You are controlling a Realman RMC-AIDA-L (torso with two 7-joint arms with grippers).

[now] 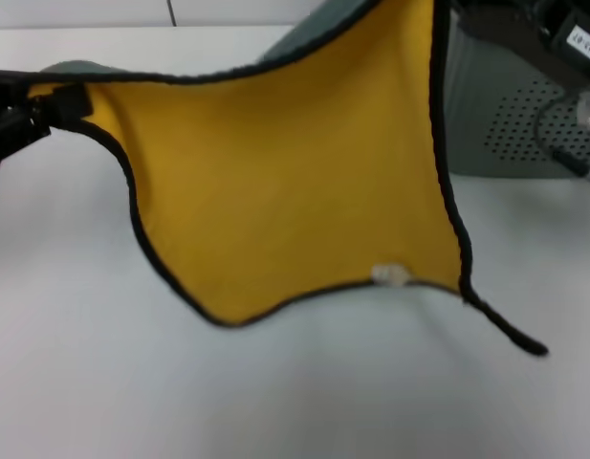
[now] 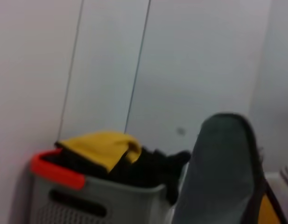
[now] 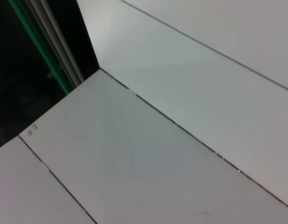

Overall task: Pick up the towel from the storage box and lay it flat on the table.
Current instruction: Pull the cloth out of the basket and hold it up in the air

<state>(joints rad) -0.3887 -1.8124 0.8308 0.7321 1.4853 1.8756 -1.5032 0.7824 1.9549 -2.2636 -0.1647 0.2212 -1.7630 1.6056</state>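
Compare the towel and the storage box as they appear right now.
The towel is bright yellow with a black edge; the box is pale grey-green. The towel is soft cloth hanging spread in the air above the table; the box is rigid plastic standing on it. The towel's face is plain; the box's wall is full of small round holes. The left gripper holds one towel corner.

Left gripper (image 1: 55,105) raised at far left, right arm raised far right
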